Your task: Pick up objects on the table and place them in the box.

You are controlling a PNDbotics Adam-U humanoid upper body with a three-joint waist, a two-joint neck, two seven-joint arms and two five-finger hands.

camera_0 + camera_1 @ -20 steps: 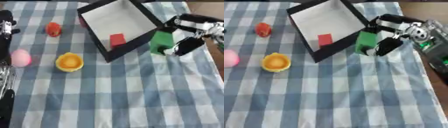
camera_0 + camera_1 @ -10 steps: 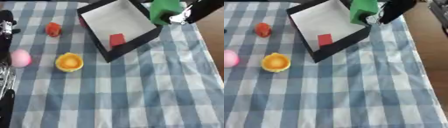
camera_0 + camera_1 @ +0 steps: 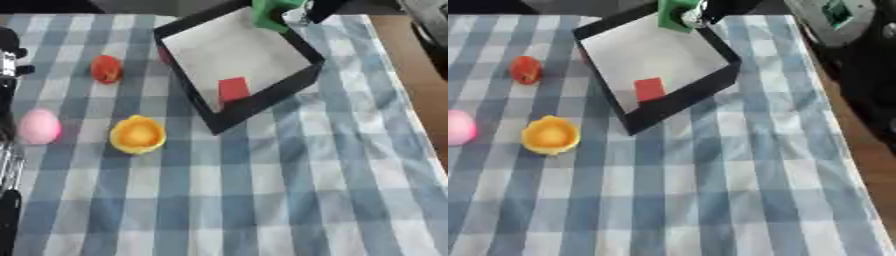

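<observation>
Presently on view, item by item:

Table: covered with a blue-and-white checked cloth; a strip of bare brown surface shows along the right edge.

Box: black walls, white floor, set askew at the far middle of the cloth, one corner pointing toward the near side.

Red block: lies flat on the box floor, close to the near wall.

Green object: at the top edge of the frame, over the box's far corner, held in the right hand. The hand's dark fingers are closed around its right side; most of the hand is cut off by the frame. Whether the object touches the box rim cannot be told.

Red-orange object: small, rounded, on the cloth left of the box, apart from it.

Yellow object: cup-like with a scalloped rim, on the cloth near the box's near corner, not touching it.

Pink ball: on the cloth near the left edge, just left of the yellow object.

Left hand: dark parts along the left edge of the left eye view; the state of its fingers cannot be told.

Dark equipment: beside the table at the right.
</observation>
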